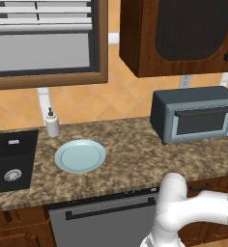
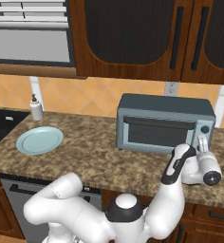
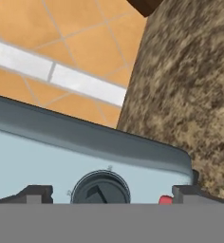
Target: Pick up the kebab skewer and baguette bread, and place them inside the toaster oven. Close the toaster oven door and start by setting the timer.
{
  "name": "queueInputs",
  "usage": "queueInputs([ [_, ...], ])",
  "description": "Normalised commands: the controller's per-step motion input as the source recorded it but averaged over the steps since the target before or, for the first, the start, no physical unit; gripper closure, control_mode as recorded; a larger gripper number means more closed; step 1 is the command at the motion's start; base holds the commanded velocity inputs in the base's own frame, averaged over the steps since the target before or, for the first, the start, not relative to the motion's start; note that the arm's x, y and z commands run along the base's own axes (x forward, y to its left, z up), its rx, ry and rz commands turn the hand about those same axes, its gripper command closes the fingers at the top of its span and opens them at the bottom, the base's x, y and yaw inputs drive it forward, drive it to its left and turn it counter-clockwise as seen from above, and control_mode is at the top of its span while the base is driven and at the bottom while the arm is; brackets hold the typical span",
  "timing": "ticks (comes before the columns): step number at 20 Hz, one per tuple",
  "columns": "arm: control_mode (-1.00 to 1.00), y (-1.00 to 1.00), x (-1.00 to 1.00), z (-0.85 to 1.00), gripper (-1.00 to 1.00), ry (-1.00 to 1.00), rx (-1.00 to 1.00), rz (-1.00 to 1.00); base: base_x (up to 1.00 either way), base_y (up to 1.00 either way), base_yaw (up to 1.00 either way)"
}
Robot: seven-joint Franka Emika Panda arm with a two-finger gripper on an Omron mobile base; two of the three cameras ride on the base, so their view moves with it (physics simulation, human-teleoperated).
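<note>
toaster oven (image 2: pixel 165 121): dark blue-grey box on the speckled granite counter (image 2: pixel 92 152), back against the orange tiled wall, under the dark wood upper cabinets (image 2: pixel 147 38). Also in left base view at right (image 1: pixel 195 113).
toaster oven door (image 2: pixel 159 134): shut, upright, dark window, bar handle along its top edge.
control panel: right side of the oven front; hand view shows a round dark dial (image 3: pixel 100 188) with a pointer mark and a small red bit (image 3: pixel 165 200) just right of it.
gripper (image 3: pixel 109 195): fingers spread wide, one dark fingertip (image 3: pixel 35 193) on each side of the dial, nothing between them but the dial face. Cannot tell if the tips touch the panel. In right base view the hand (image 2: pixel 204 163) sits right in front of the oven's right end, near the knobs.
plate (image 1: pixel 80 155): pale blue, round, on the counter well left of the oven, nothing on it.
soap dispenser (image 1: pixel 51 123): white, upright, behind the plate near the wall.
sink (image 1: pixel 9 161): dark basin at far left of the counter, drain visible.
dishwasher (image 1: pixel 104 219): grey front with dark bar handle, below the counter edge.
window (image 1: pixel 41 38): wood frame, blinds, upper left.
kebab skewer / baguette bread: cannot tell where; oven window too dark to see inside.
</note>
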Motion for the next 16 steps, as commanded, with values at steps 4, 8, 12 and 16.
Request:
queueInputs([
  [4,-1.00,0.00,0.03,0.07,-1.00,-0.09,0.03,0.00,0.00,0.00,0.00],
  [8,-1.00,0.00,0.00,0.01,-1.00,-0.11,0.01,0.00,0.00,0.00,0.00],
  [12,-1.00,0.00,0.00,0.00,-1.00,-0.07,0.00,0.00,0.00,0.00,0.00],
  [16,-1.00,0.00,0.00,0.00,-1.00,-0.03,0.00,0.00,0.00,0.00,0.00],
])
